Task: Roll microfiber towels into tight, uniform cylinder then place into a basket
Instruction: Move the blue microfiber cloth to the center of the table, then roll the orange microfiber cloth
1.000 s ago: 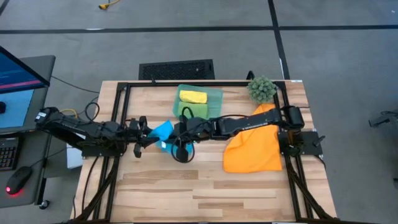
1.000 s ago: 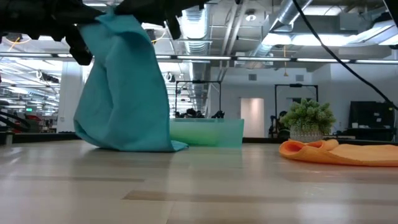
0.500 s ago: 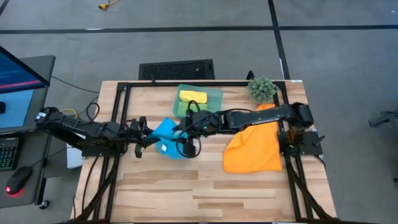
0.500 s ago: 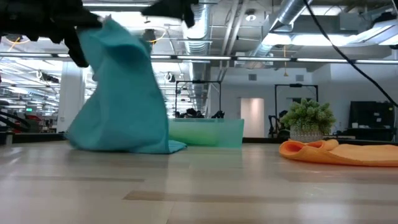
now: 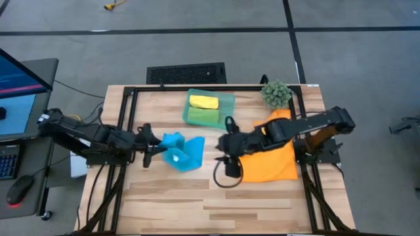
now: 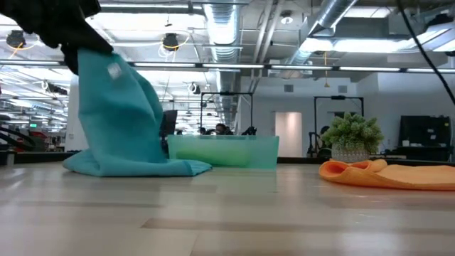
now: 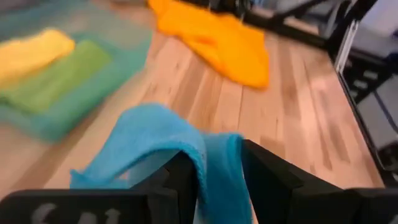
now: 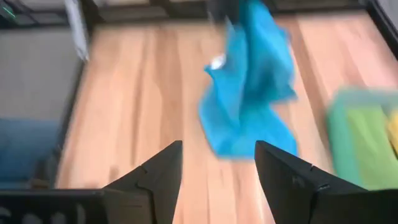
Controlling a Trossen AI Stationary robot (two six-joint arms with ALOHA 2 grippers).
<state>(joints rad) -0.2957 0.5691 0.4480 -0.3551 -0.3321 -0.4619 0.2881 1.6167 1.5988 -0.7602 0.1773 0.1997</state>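
Two of the four cloths look finished: a rolled yellow microfiber towel (image 5: 203, 102) and a rolled bright green microfiber towel (image 5: 204, 116) lie side by side in the shallow translucent teal-green plastic basket (image 5: 227, 99) at the far middle of the light wooden table (image 5: 216, 203). The soft sky-blue microfiber towel (image 5: 183, 151) is in hand but not yet rolled — the left gripper (image 5: 157, 145), left of centre, pinches one corner between its closed fingers (image 7: 186, 180) and holds it up, so the cloth hangs in loose folds with its lower edge bunched on the wood. The right gripper (image 5: 223, 154) has its jaws spread and empty, hovering right of the blue cloth, at the near left edge of the crumpled orange microfiber towel (image 5: 269, 157), which lies untouched on the right side. By my judgement roughly half remains — blue and orange both need rolling and basketing.
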